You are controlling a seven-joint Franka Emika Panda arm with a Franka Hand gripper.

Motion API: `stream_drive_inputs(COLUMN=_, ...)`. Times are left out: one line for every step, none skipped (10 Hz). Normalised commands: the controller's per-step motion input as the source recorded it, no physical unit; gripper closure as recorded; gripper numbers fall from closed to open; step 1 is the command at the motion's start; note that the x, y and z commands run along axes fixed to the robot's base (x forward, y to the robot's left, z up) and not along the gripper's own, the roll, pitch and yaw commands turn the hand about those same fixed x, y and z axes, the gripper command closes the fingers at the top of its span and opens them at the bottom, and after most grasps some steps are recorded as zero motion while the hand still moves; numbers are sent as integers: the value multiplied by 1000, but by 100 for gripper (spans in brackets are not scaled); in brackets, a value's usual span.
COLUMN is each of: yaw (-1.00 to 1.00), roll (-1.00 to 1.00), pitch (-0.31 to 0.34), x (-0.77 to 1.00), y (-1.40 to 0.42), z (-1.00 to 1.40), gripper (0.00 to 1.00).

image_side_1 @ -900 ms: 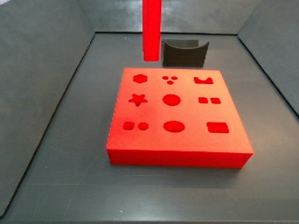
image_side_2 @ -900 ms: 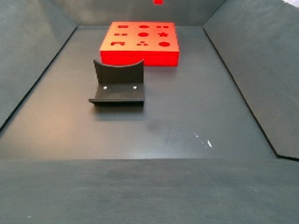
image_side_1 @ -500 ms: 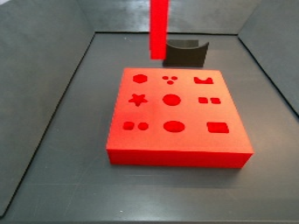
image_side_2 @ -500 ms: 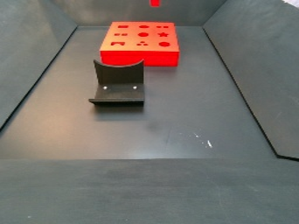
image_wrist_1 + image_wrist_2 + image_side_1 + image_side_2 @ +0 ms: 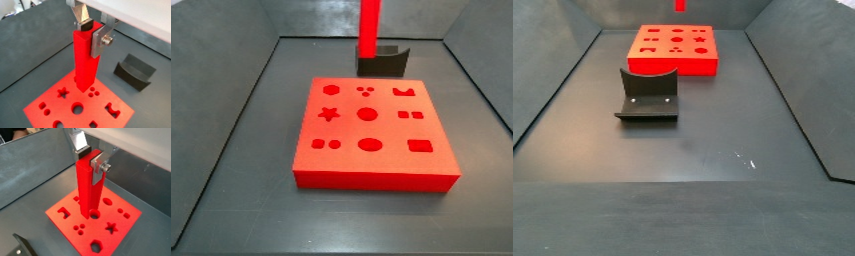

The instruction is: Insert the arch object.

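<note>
My gripper (image 5: 90, 33) is shut on the top of a long red bar, the arch object (image 5: 85, 65), and holds it upright above the red block (image 5: 47, 95); both wrist views show this (image 5: 90, 160). The bar's lower end hangs over the block's top without touching it (image 5: 89, 195). In a side view the bar (image 5: 369, 25) hangs above the block's (image 5: 374, 150) far edge, and the gripper itself is out of frame. The arch-shaped hole (image 5: 408, 91) is at the block's far right corner, and it also shows in a wrist view (image 5: 65, 213).
The block has several other shaped holes, among them a star (image 5: 329, 113) and a circle (image 5: 368, 114). The dark fixture (image 5: 385, 62) stands on the floor just behind the block, and shows closer in a side view (image 5: 647, 95). Grey walls enclose the floor.
The gripper has carried the red bar to the right in a side view, from above the block's far left part to above the middle of its far edge. The block and fixture have not moved.
</note>
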Motion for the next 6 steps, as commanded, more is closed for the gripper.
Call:
stream_drive_inputs(yaw=-497, roll=0, pitch=13, x=643, y=40, z=-57, gripper=100)
stream_drive_inputs(yaw=-646, roll=0, pitch=0, x=511, y=31, z=-111, gripper=100)
stream_drive_inputs(yaw=-831, roll=0, pitch=0, x=320, y=66, z=-169, gripper=100)
stream_drive_inputs(yaw=-857, roll=0, pitch=0, x=289, y=71, z=-189, gripper=100)
stream_drive_inputs(yaw=-857, roll=0, pitch=0, x=291, y=69, z=-177, gripper=100)
stream_drive_inputs(yaw=-863, roll=0, pitch=0, x=286, y=69, z=-163, gripper=100)
